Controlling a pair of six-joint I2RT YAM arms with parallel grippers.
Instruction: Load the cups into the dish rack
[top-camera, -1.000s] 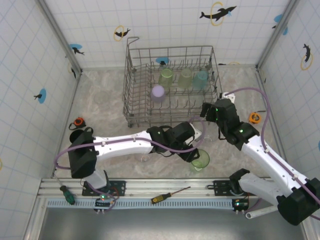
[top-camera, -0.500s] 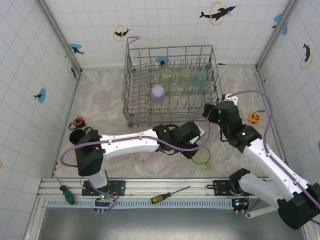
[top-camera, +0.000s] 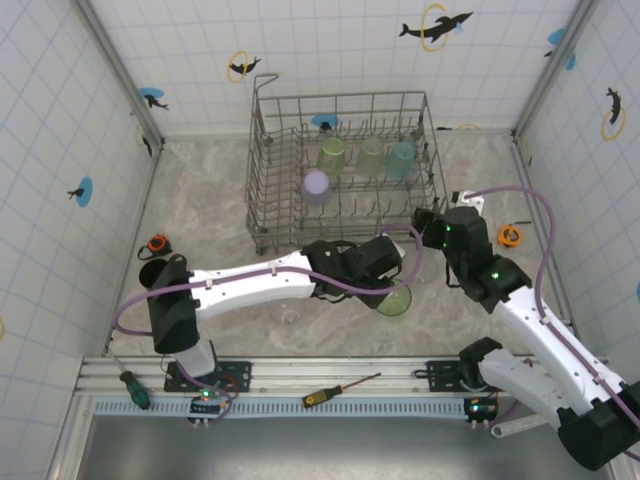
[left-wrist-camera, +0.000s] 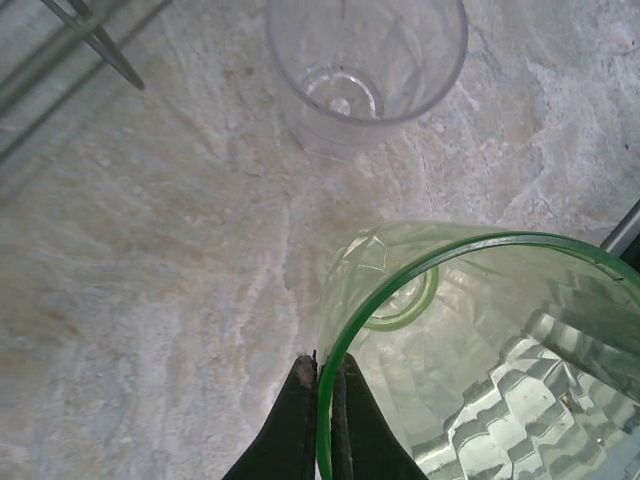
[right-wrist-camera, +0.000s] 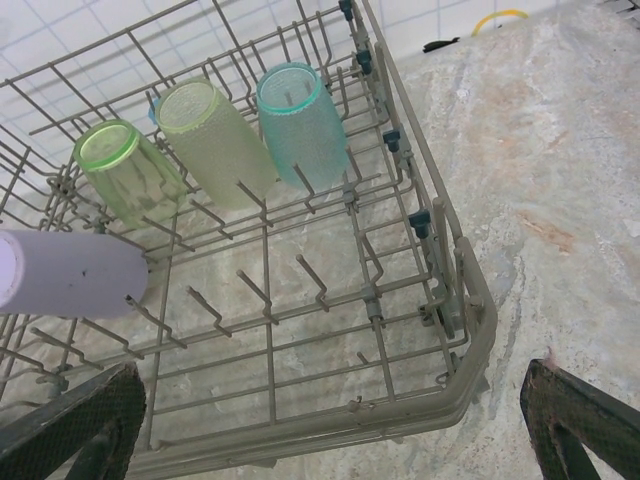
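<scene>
My left gripper (top-camera: 392, 286) (left-wrist-camera: 325, 366) is shut on the rim of a translucent green cup (top-camera: 398, 302) (left-wrist-camera: 450, 340), one finger inside the rim and one outside. The cup is tilted just in front of the dish rack (top-camera: 262, 190) (right-wrist-camera: 480, 320). A clear cup (left-wrist-camera: 365, 60) stands on the table beyond it. In the rack lie a green cup (top-camera: 332, 153) (right-wrist-camera: 130, 175), a pale green one (top-camera: 371, 157) (right-wrist-camera: 215, 140), a teal one (top-camera: 401, 158) (right-wrist-camera: 303, 120) and a lavender one (top-camera: 316, 185) (right-wrist-camera: 60, 275). My right gripper (top-camera: 426, 226) (right-wrist-camera: 330, 440) is open and empty over the rack's near right corner.
Another clear cup (top-camera: 290, 316) stands under the left forearm. A screwdriver (top-camera: 340, 389) and a green-handled one (top-camera: 135, 390) lie on the front rail. Small orange objects sit at the left (top-camera: 158, 243) and right (top-camera: 510, 235). Tiled walls enclose the table.
My left gripper has closed on the green cup's rim, and the cup has tilted and shifted toward the rack. The right arm has drawn slightly to the right.
</scene>
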